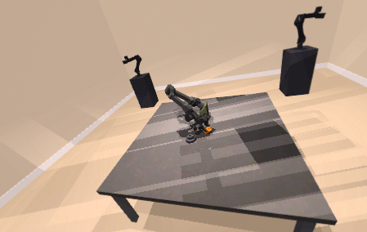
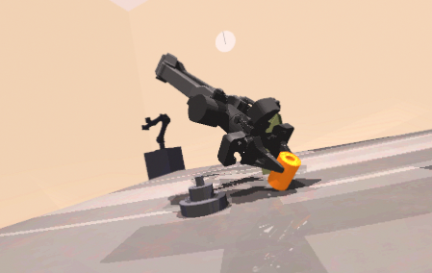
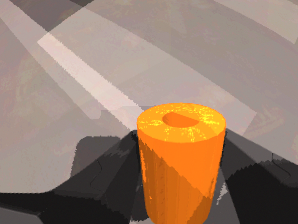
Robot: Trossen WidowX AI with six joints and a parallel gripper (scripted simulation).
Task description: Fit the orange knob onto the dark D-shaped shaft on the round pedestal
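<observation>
Claw (image 1: 207, 126) (image 2: 285, 161) (image 3: 178, 136) gripped the orange knob (image 1: 208, 130) (image 2: 285, 172) (image 3: 181, 172), tilted, its hole facing up, beside the round pedestal (image 1: 190, 139) (image 2: 203, 206). Outward from the pedestal, the arm (image 1: 183, 104) (image 2: 233, 112) slanted above the table (image 1: 222, 171) (image 2: 165, 240) (image 3: 200, 65); the pedestal's shaft stood bare.

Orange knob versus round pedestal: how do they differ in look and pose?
The orange knob is bright orange; the round pedestal is dark grey. The knob leans, held between the jaws; the pedestal stands upright on the table. The knob has a hole in its end, the pedestal a shaft on top. Both are round-bodied.
</observation>
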